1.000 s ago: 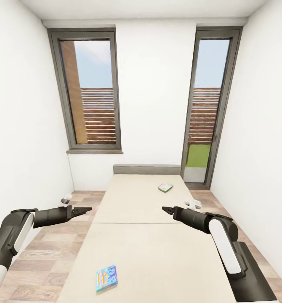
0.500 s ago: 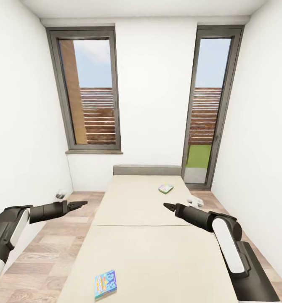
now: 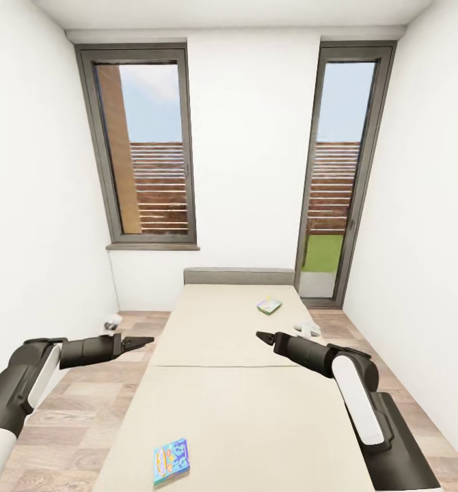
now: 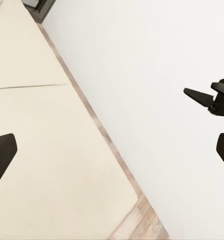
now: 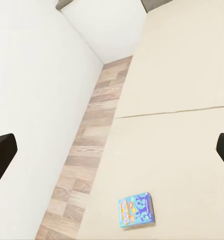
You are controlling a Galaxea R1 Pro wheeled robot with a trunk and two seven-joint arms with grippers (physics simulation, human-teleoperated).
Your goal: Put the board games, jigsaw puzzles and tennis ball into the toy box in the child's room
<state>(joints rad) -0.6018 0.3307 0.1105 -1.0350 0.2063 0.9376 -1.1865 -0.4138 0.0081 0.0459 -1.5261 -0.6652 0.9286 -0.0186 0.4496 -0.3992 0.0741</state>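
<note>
So the robot's parked at the foot of the bed (image 3: 256, 410) with both arms stuck out over it, holding nothing. The blue game (image 3: 172, 460) sits at the bottom of the head view, left of centre, near the bed's left edge. The white-green game (image 3: 269, 305) is way up at the far end, right of centre.

Left gripper (image 3: 144, 340) hangs at mid-left over the floor strip (image 3: 85, 403) between bed and wall. In the head view its tips look pinched to a point, yet in its wrist view the fingers (image 4: 1, 157) sit at opposite edges, so apart is my read. Same story for the right gripper (image 3: 262, 335), over the middle of the bed.

What could go wrong, my guess:
- the blue game is flat on a soft mattress, so fingers may dig into the fabric or shove it off the edge
- the far one looks out of reach from here; stretching for it risks bumping the frame
- the side gaps are narrow, with walls close, so driving round looks tight

Two windows (image 3: 147, 143) at the back, small white parts on the wrists of both arms.
</note>
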